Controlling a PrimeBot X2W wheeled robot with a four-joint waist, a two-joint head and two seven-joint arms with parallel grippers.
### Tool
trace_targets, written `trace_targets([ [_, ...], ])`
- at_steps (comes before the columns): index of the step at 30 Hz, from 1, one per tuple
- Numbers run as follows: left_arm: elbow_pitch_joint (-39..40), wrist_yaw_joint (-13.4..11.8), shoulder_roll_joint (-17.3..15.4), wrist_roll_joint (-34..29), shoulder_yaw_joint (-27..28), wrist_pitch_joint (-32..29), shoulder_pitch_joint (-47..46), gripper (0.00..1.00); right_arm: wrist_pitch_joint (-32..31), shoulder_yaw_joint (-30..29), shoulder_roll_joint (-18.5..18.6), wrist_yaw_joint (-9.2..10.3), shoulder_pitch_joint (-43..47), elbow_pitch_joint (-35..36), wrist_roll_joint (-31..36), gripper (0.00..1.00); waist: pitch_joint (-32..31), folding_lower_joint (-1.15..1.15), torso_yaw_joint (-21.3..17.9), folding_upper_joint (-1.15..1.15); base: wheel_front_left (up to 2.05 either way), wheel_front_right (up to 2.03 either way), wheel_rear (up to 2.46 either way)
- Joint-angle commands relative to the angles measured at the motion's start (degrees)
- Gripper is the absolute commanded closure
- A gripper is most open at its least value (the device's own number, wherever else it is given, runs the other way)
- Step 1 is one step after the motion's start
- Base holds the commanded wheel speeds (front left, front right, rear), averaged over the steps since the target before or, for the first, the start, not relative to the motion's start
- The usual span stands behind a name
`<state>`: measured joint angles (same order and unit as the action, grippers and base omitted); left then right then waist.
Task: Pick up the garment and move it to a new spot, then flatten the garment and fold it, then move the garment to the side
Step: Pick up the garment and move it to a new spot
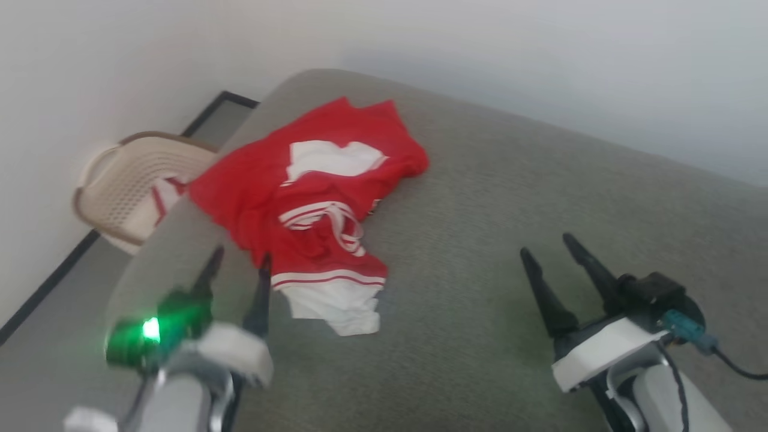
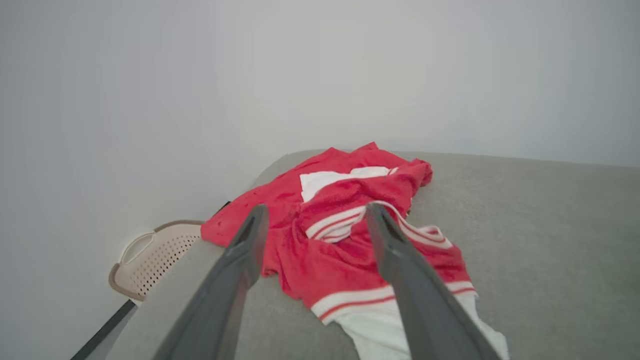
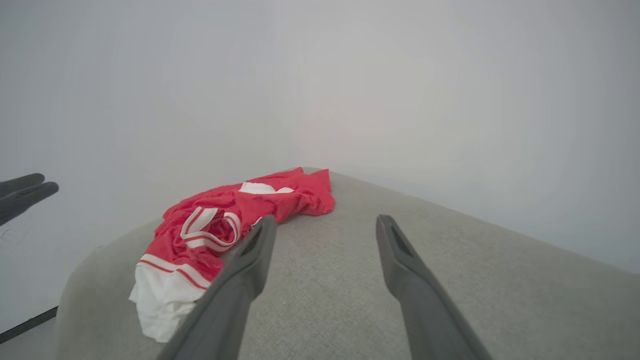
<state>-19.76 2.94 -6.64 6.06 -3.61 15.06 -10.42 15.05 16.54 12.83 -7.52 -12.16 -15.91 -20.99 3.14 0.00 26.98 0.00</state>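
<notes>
Crumpled garment point(image 1: 312, 204) awaiting its first pick, both sets of jaws spread and empty.
It lies at the far-left end of the grey cushion point(image 1: 480, 240); the left gripper point(image 1: 242, 253) hovers just beside its white sleeve end. Pinch a bunched red fold, lift straight. Motion blur leaves contact unclear, probably none; the shirt's underside layers are hidden.

— Any writing you can read from where you stand?
— None; the large white patch point(image 1: 330, 159) on the bright red thin jersey shirt point(image 1: 258, 192) shows no letters I can make out; nor does its white-and-red striped trim point(image 1: 324, 219).
</notes>
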Motion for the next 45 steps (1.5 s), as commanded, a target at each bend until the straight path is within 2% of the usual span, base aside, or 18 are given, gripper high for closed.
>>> trace_targets([
  [1, -3.6, 1.0, -0.2, 0.4, -0.3, 0.1, -5.2, 0.0, 0.1, -0.6, 1.0, 0.06, -0.8, 0.4, 0.3, 0.0, 5.8, 0.0, -7.4, 0.0, 0.0, 0.0, 0.0],
  [5, -13.6, 2.9, -3.1, 2.3, 0.1, -2.3, -16.1, 0.0, 0.1, -1.0, 1.2, 0.05, -2.2, 1.4, -0.4, 0.0, 9.7, 0.0, -13.4, 0.0, 0.0, 0.0, 0.0],
  [8, -22.0, 3.9, -5.6, 4.1, 0.3, -8.7, -23.1, 0.0, 0.1, -1.1, 1.2, 0.05, -3.1, 1.9, -0.7, 0.0, 11.9, 0.0, -17.0, 0.0, 0.0, 0.0, 0.0],
  [12, -27.9, 4.2, -8.3, 7.3, 1.8, -13.3, -29.8, 0.0, 0.1, -1.4, 0.8, 0.04, -3.9, 2.1, -1.2, 0.0, 13.2, 0.0, -19.9, 0.0, 0.0, 0.0, 0.0],
  [17, -36.8, 4.5, -10.9, 11.9, 3.7, -25.3, -36.0, 0.0, 0.1, -2.0, -0.1, 0.04, -4.6, 2.1, -1.6, 0.0, 14.0, 0.0, -23.4, 0.0, 0.0, 0.0, 0.0],
  [19, -39.8, 4.4, -13.4, 13.2, 4.0, -29.8, -37.2, 0.0, 0.1, -1.7, -0.7, 0.04, -5.2, 2.2, -1.6, 0.0, 14.5, 0.0, -25.0, 0.0, 0.0, 0.0, 0.0],
  [23, -43.5, 4.6, -14.2, 14.5, 2.7, -37.2, -38.0, 0.0, 0.1, -2.0, -1.3, 0.04, -6.1, 2.6, -1.8, 0.0, 15.8, 0.0, -27.4, 0.0, 0.0, 0.0, 0.0],
  [27, -45.4, 4.5, -15.2, 14.1, 1.0, -39.3, -37.4, 0.0, 0.1, -2.2, -1.6, 0.04, -7.2, 3.2, -2.0, 0.0, 17.5, 0.0, -29.1, 0.0, 0.0, 0.0, 0.0],
  [30, -46.6, 4.6, -14.6, 14.4, 0.5, -39.3, -37.5, 0.0, 0.1, -2.3, -1.5, 0.04, -7.1, 3.5, -2.0, 0.0, 18.4, 0.0, -29.7, 0.0, 0.0, 0.0, 0.0],
  [31, -46.9, 4.6, -14.4, 14.0, 0.1, -39.5, -37.4, 0.06, 0.1, -2.3, -1.4, 0.04, -7.2, 3.6, -2.0, 0.0, 18.5, 0.0, -29.8, 0.0, 0.0, 0.0, 0.0],
  [32, -47.1, 4.6, -14.1, 13.8, -0.5, -39.5, -37.5, 0.36, 0.1, -2.3, -1.4, 0.04, -7.3, 3.6, -2.0, 0.0, 18.6, 0.0, -29.9, 0.0, 0.0, 0.0, 0.0],
  [33, -47.1, 4.6, -13.9, 14.0, -0.7, -38.8, -37.5, 0.58, 0.1, -2.3, -1.4, 0.04, -7.4, 3.4, -2.0, 0.0, 18.4, 0.0, -29.9, 0.0, 0.0, 0.0, 0.0],
  [34, -47.0, 4.7, -13.9, 14.2, -0.7, -37.9, -37.7, 0.86, 0.1, -2.5, -1.4, 0.04, -7.4, 3.3, -2.0, 0.0, 18.2, 0.0, -29.9, 0.0, 0.0, 0.0, 0.0],
  [35, -46.7, 4.7, -14.1, 13.9, -1.0, -36.8, -37.7, 1.0, 0.1, -2.6, -1.6, 0.04, -7.3, 3.2, -1.9, 0.0, 17.7, 0.0, -29.9, 0.0, 0.0, 0.0, 0.0],
  [39, -45.6, 4.4, -16.4, 12.6, -1.9, -30.9, -37.7, 1.0, 0.1, -2.8, -2.2, 0.04, -6.3, 2.8, -1.7, 0.0, 14.9, 0.0, -29.6, 0.0, 0.0, 0.0, 0.0],
  [45, -43.2, 4.4, -17.3, 11.6, -3.8, -24.0, -39.2, 1.0, 0.1, -3.2, -3.3, 0.04, -4.7, 1.9, -1.6, 0.0, 10.1, 0.0, -29.6, 0.0, 0.0, 0.0, 0.0],
])
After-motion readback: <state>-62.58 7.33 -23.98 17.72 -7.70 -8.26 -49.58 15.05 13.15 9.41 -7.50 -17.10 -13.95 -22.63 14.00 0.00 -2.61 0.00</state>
